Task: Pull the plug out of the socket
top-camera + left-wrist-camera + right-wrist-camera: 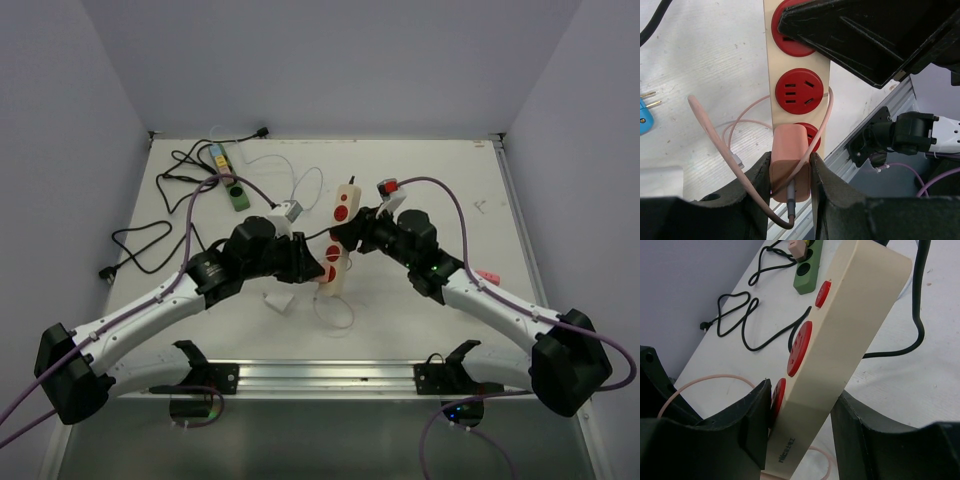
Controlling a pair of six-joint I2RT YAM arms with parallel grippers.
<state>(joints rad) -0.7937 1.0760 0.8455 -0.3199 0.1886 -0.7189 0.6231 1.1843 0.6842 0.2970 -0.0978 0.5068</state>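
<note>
**Plug** [789, 145]: pink block-type, with a thin pink cable [710, 135] leaving its outer end. It sits on the socket [813, 131] at the near end of the power strip [771, 90]. Its body lies flush against the red socket face, with no gap visible between them. The pins are hidden, so how deep they sit cannot be told.

**Left fingers** [757, 192]: closed narrow on the plug, one pad against each flank, at the near end of the power strip.

**Power strip**: cream body with red round sockets, tipped up on its long edge above the surface [700, 60]. The two sockets beyond the plug's own are unoccupied.

**Right fingers** [865, 440]: set either side of the power strip's body, farther along it than the plug. One is on the socket face and one on the back. Whether they press the body or merely bracket it cannot be told.

**Progress**: the grasp on the plug is made and the strip is straddled for bracing. The pull itself appears not yet done, and separating the plug from the socket is what remains.

**Also present beyond the power strip**: a green strip [237, 195] and loose black cords [140, 240].
</note>
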